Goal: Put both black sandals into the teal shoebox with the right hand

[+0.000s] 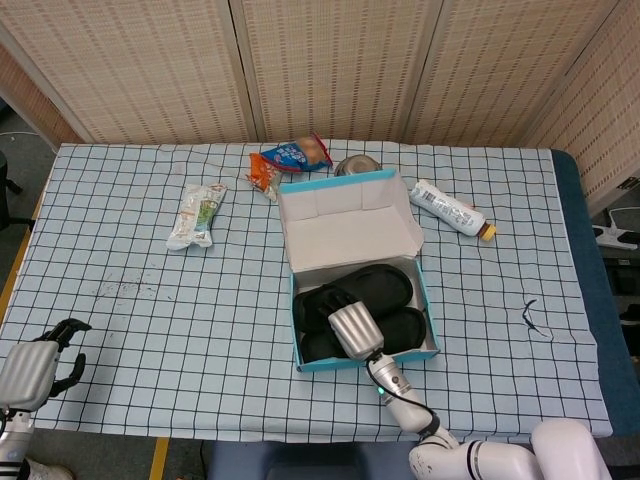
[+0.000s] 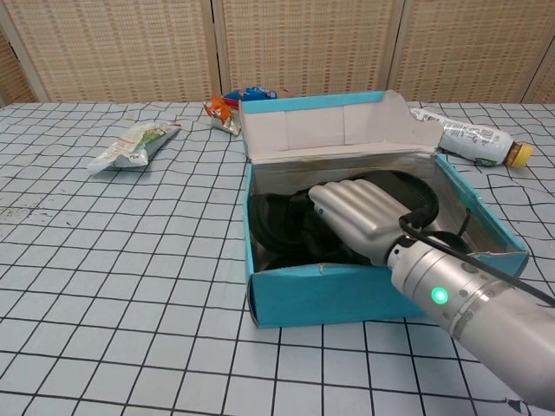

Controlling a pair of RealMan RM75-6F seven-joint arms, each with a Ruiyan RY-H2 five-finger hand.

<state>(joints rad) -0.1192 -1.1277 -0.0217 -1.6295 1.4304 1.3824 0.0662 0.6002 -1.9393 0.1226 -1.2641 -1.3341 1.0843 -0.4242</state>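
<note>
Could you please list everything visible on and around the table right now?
teal shoebox: one, teal, lid open, table centre
black sandals: two, black, inside the shoebox
bottle: one, white, lying right of the box
snack bags: two, orange and blue-red, behind the box
packet: one, white-green, left of the box
metal bowl: one, silver, behind the box
tablecloth: one, white checked
right hand: one, silver, in the shoebox on a sandal
left hand: one, silver-black, near-left table edge

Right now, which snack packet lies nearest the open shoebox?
The orange packet, just off the teal shoebox's back-left corner; the blue-red packet and white-green one lie farther away.
</note>
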